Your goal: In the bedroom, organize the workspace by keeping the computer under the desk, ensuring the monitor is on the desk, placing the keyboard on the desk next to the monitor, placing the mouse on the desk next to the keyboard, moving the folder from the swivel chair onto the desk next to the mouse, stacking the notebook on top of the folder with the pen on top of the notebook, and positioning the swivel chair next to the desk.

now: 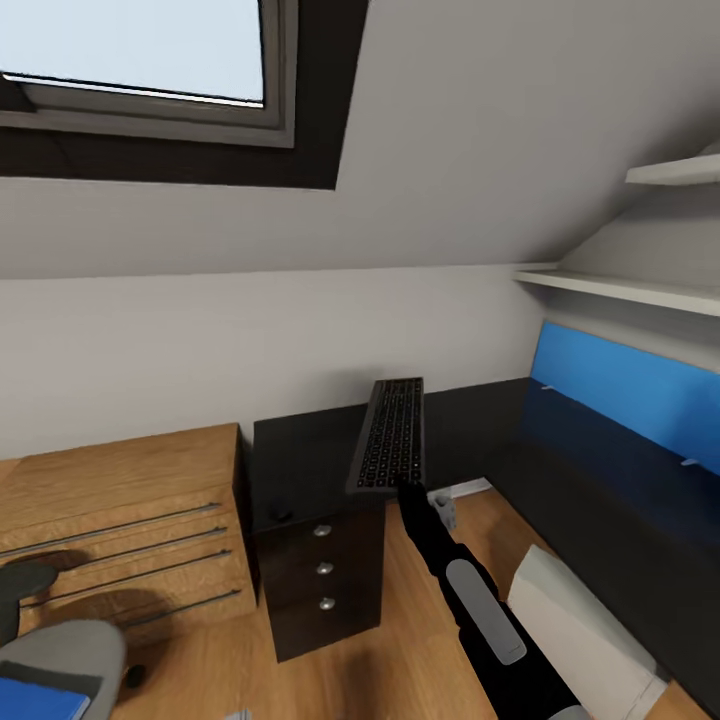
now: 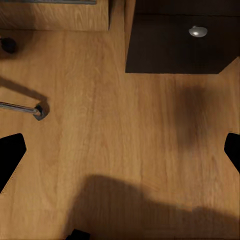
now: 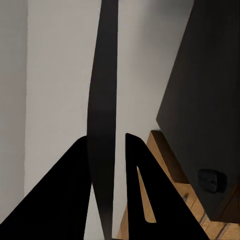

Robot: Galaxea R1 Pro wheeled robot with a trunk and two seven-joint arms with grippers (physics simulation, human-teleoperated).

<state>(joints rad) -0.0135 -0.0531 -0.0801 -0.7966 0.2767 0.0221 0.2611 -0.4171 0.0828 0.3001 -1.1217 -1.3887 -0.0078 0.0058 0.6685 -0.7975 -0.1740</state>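
1. We've got the keyboard [image 1: 390, 436] clamped in our right gripper [image 1: 404, 487] by its near short edge. It sticks out away from us, keys up, floating above the black drawer unit [image 1: 318, 510]. Grabbing an end makes sense to us: the thing is too wide for the jaws any other way.

2. In the right wrist view the keyboard [image 3: 103, 115] shows edge-on as a thin dark strip, with the fingers [image 3: 75, 195] closed on either side of it. So the grip looks solid, though a long lever held at one end could sag or twist.

3. The desk [image 1: 600, 520] sits around 3 o'clock from the keyboard, its blue back panel [image 1: 630, 385] running along the far edge. No monitor where we're looking, so the exact drop spot is a guess for now.

4. Left gripper [image 2: 120, 150] hangs over bare wood floor [image 2: 115, 130], jaws wide apart and holding nothing. It's just parked out of the way.

5. Down at 7 o'clock is the swivel chair [image 1: 60, 650], with the blue folder [image 1: 40, 698] on its seat. That job's not yet done.
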